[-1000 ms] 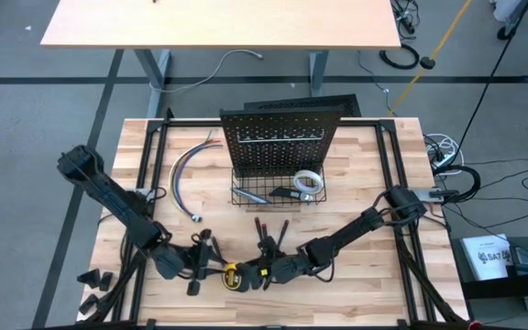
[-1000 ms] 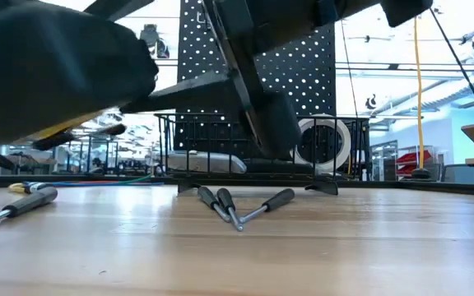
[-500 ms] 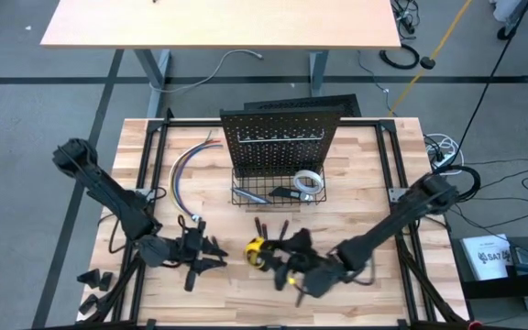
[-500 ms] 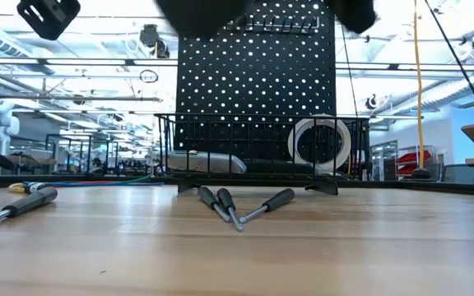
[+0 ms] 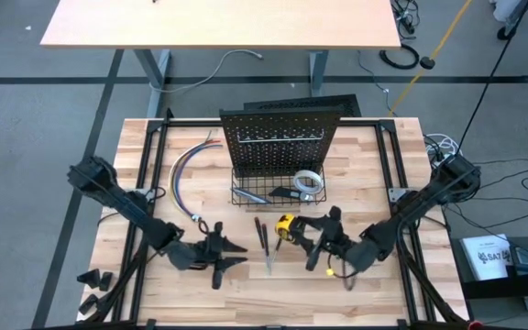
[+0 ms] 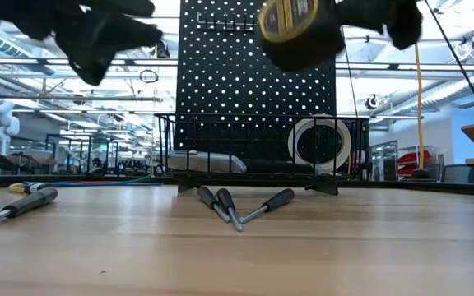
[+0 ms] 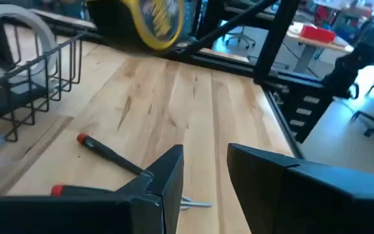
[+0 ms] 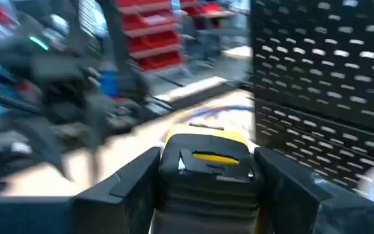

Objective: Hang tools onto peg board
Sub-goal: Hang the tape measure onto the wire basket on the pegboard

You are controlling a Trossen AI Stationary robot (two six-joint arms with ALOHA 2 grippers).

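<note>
- Your tape measure (image 5: 286,225) sits clamped between the fingers of the right gripper (image 5: 297,230), lifted off the table (image 5: 392,183); from the low view it hangs high in front of the peg board (image 6: 257,82), and the right wrist view shows a finger (image 8: 125,185) pressed against each side of its yellow-black body (image 8: 206,169).
- Just beside it, toward the table's front edge, you have screwdrivers (image 5: 264,240) lying flat on the wood, their red-ended handles pointing toward the board.
- Behind them the peg board (image 5: 280,142) stands upright near the table's back edge, with its wire basket (image 5: 246,197) along the foot.
- In that basket you can see the white tape roll (image 5: 308,181) at the right end and the utility knife (image 5: 253,195) lying toward the left.
- Your left gripper (image 5: 230,255) hovers near the front edge, left of the screwdrivers, jaws parted with nothing between them.
- The bundle of coloured cables (image 5: 183,174) lies left of the board.
</note>
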